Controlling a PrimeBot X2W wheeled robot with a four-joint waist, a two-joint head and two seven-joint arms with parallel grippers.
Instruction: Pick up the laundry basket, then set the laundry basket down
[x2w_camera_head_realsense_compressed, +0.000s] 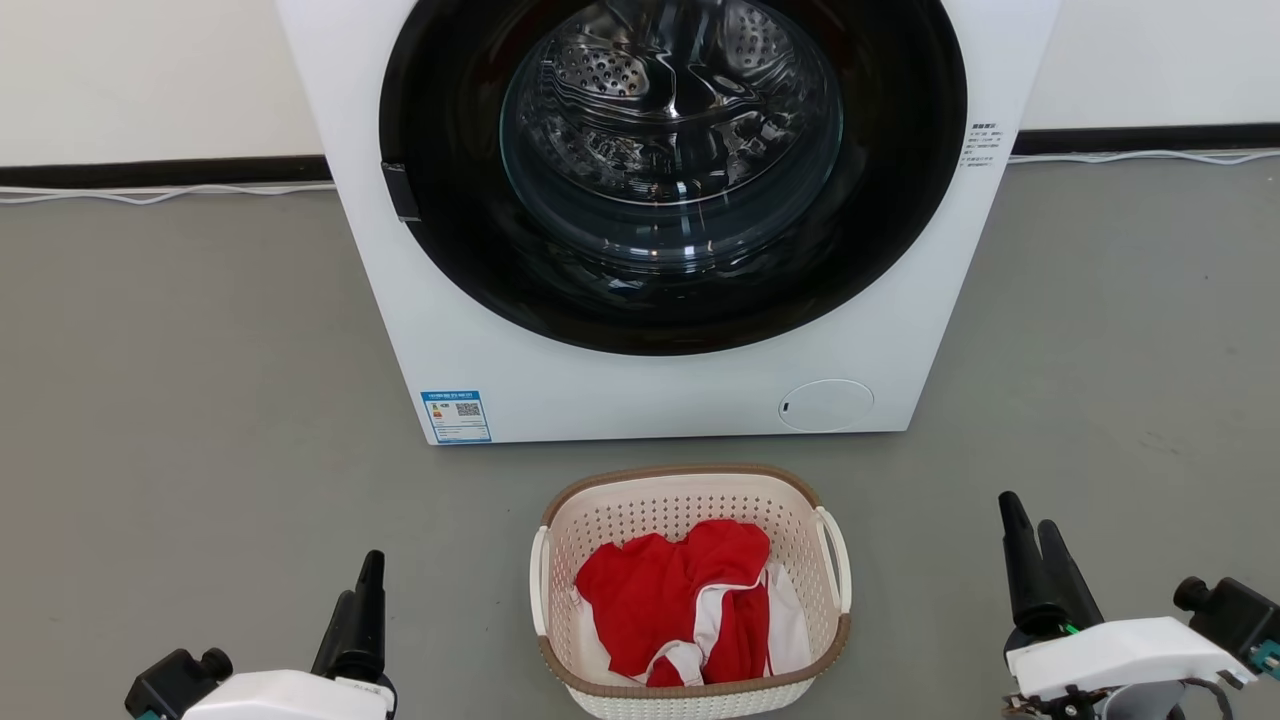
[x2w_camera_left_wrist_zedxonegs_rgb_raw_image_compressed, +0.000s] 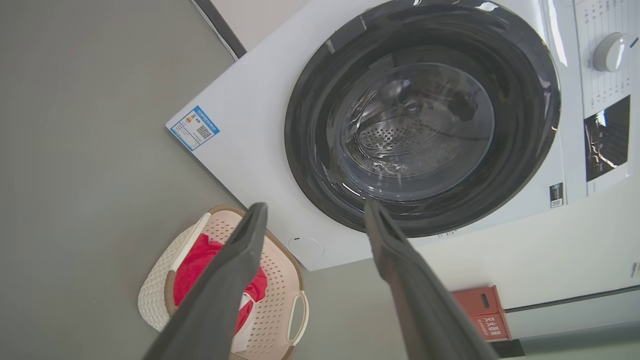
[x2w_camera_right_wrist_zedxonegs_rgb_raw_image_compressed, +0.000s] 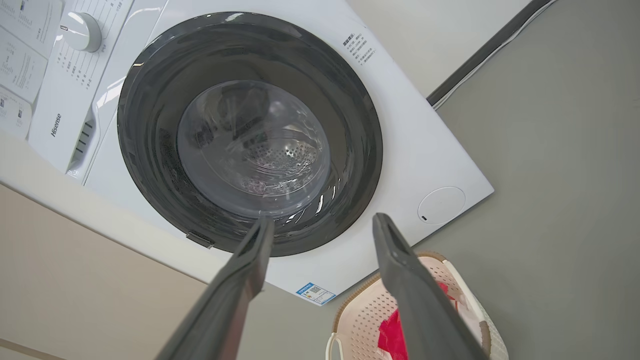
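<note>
On grey floor (x2w_camera_head_realsense_compressed: 200, 400) before white washing machine (x2w_camera_head_realsense_compressed: 600, 390): cream-white perforated plastic laundry basket (x2w_camera_head_realsense_compressed: 600, 520) holding red cloth (x2w_camera_head_realsense_compressed: 670, 590). Both wide, empty: left pincer (x2w_camera_left_wrist_zedxonegs_rgb_raw_image_compressed: 315, 210), right pincer (x2w_camera_right_wrist_zedxonegs_rgb_raw_image_compressed: 324, 222).

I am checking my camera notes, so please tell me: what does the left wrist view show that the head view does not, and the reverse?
Left wrist view adds: a round white control knob and a red fire-extinguisher box. Head view adds: the right gripper, at lower right. Both share: the big white washing machine with its blue label, the cream perforated plastic laundry basket holding red cloth, and the left gripper, open.
</note>
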